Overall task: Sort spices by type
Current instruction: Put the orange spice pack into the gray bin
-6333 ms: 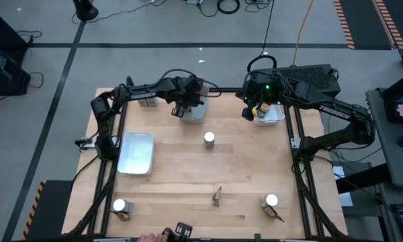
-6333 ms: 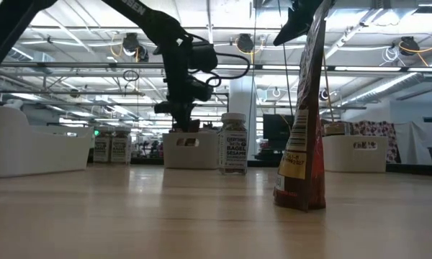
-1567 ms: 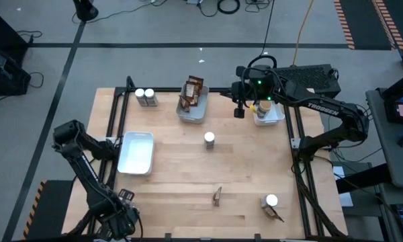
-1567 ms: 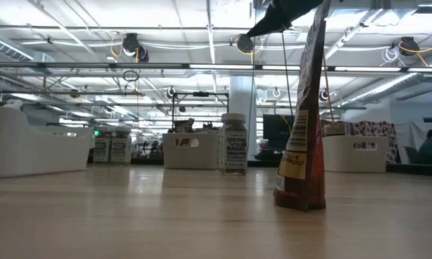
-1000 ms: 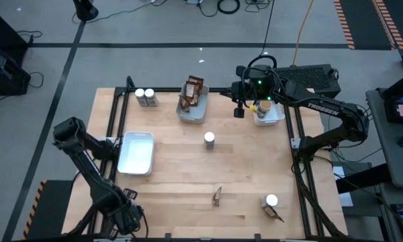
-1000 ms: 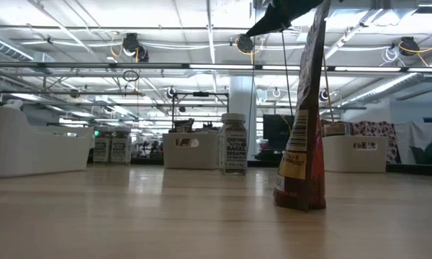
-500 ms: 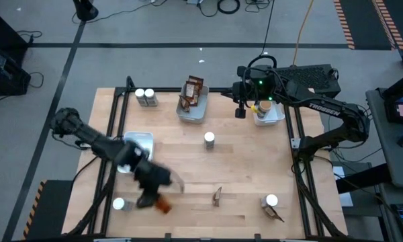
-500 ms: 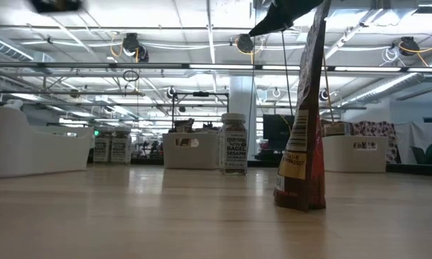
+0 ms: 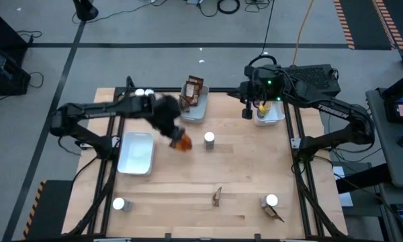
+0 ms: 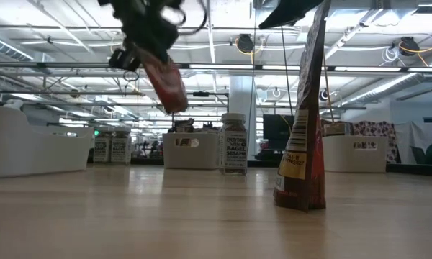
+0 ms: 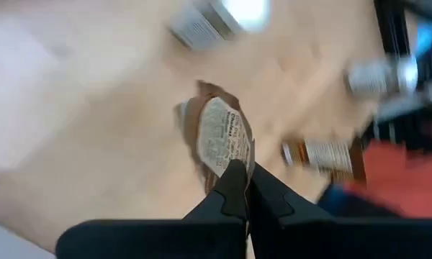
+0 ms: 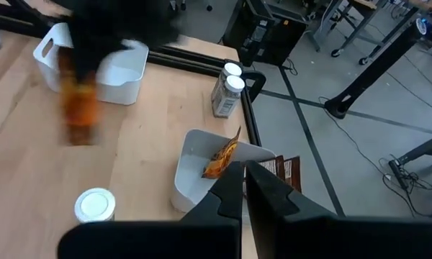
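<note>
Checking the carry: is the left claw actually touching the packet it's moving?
Touching. In the left wrist view the left claw is shut on the packet, pinching its edge. The low view shows the packet hanging from it, clear of the table.

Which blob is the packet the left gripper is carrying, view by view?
High view: packet, orange-brown, at the left gripper, above the table centre.
Low view: packet hanging tilted, upper left.
Left wrist view: packet pinched at the fingers.
Right wrist view: orange blur, left side.
Shared landmark: the white-capped jar beside it.
</note>
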`<action>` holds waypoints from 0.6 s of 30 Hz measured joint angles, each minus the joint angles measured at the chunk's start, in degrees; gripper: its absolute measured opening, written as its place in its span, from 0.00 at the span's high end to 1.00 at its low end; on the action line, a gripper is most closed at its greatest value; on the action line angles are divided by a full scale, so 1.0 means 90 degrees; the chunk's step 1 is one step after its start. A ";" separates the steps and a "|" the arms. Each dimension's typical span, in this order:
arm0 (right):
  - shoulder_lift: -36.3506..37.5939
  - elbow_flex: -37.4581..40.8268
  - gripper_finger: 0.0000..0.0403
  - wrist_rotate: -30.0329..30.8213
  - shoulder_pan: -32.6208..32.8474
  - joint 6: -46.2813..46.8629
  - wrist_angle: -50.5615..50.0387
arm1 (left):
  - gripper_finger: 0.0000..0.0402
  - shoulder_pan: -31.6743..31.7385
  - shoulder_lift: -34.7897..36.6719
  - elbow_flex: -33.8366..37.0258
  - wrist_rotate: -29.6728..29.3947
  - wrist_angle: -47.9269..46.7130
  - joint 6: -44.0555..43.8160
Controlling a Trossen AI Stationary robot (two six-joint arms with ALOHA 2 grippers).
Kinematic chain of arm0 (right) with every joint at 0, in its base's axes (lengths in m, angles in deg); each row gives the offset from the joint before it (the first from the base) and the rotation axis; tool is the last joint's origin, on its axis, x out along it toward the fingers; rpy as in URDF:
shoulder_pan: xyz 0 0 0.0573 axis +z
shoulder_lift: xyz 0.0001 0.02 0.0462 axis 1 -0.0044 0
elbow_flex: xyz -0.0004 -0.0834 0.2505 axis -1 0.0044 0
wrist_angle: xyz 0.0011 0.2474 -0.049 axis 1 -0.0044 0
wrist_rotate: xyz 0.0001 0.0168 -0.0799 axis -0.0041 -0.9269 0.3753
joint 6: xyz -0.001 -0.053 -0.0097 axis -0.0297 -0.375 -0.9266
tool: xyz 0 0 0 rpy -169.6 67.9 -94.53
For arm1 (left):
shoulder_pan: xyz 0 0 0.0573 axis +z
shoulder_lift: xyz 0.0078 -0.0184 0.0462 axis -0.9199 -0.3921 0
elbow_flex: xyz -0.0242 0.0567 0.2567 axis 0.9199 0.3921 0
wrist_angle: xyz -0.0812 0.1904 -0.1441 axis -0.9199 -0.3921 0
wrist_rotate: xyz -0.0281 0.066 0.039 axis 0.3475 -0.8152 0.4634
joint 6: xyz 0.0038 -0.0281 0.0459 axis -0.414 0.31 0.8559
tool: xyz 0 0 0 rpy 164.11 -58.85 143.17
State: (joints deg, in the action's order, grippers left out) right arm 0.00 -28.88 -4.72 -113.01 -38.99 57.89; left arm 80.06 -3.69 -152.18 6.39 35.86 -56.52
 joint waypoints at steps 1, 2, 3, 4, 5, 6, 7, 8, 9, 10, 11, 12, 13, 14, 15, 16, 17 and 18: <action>0.0034 0.0000 1.00 0.0000 0.0000 0.0003 -0.0056 | 1.00 0.0260 0.0000 0.0000 -0.0015 -0.0037 -0.0004; 0.0072 0.0000 1.00 0.0002 0.0000 0.0016 -0.0075 | 1.00 0.0491 0.0000 0.0000 -0.0028 -0.0116 -0.0005; 0.0104 0.0000 1.00 0.0002 0.0000 0.0045 -0.0089 | 1.00 0.0715 0.0000 0.0000 -0.0055 -0.0252 -0.0003; 0.0133 0.0000 1.00 0.0002 0.0000 0.0092 -0.0115 | 1.00 0.0939 0.0000 0.0000 -0.0064 -0.0427 0.0003; 0.0170 0.0000 1.00 0.0000 0.0000 0.0161 -0.0129 | 1.00 0.1145 0.0000 0.0000 -0.0082 -0.0610 0.0099; 0.0202 0.0000 1.00 0.0002 0.0000 0.0216 -0.0155 | 1.00 0.1333 0.0000 0.0000 -0.0108 -0.0814 0.0233; 0.0237 0.0000 1.00 0.0002 0.0000 0.0257 -0.0186 | 1.00 0.1512 -0.0002 0.0000 -0.0181 -0.1042 0.0358; 0.0280 0.0000 1.00 0.0002 0.0000 0.0300 -0.0216 | 1.00 0.1691 -0.0002 0.0000 -0.0286 -0.1283 0.0489; 0.0314 0.0000 1.00 0.0002 0.0000 0.0318 -0.0245 | 1.00 0.1858 -0.0002 0.0000 -0.0413 -0.1483 0.0636; 0.0345 0.0000 1.00 0.0002 0.0000 0.0326 -0.0261 | 1.00 0.2017 -0.0004 0.0000 -0.0556 -0.1633 0.0787; 0.0383 0.0000 1.00 0.0002 0.0000 0.0343 -0.0282 | 1.00 0.2187 -0.0022 0.0000 -0.0707 -0.1738 0.0916; 0.0402 0.0000 1.00 0.0002 0.0000 0.0386 -0.0318 | 1.00 0.2331 -0.0053 0.0000 -0.0844 -0.1811 0.1023; 0.0407 0.0000 1.00 0.0002 0.0000 0.0440 -0.0319 | 1.00 0.2474 -0.0092 0.0000 -0.0904 -0.1862 0.1121; 0.0420 0.0000 1.00 0.0002 0.0000 0.0495 -0.0315 | 1.00 0.2623 -0.0133 0.0000 -0.0916 -0.1904 0.1222; 0.0430 0.0000 1.00 0.0002 0.0000 0.0527 -0.0337 | 1.00 0.2738 -0.0168 0.0000 -0.0926 -0.1938 0.1343; 0.0436 0.0000 1.00 0.0002 0.0000 0.0543 -0.0347 | 1.00 0.2826 -0.0212 0.0000 -0.0926 -0.1965 0.1450; 0.0443 0.0000 1.00 0.0002 0.0000 0.0544 -0.0347 | 1.00 0.2896 -0.0270 0.0000 -0.0926 -0.1981 0.1517; 0.0448 0.0000 1.00 0.0001 0.0002 0.0544 -0.0360 | 1.00 0.2986 -0.0351 0.0000 -0.0926 -0.1985 0.1573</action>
State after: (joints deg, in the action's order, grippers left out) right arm 4.03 -28.88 -4.71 -112.99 -34.09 54.65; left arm 106.93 -6.85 -152.18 -1.94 17.99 -42.36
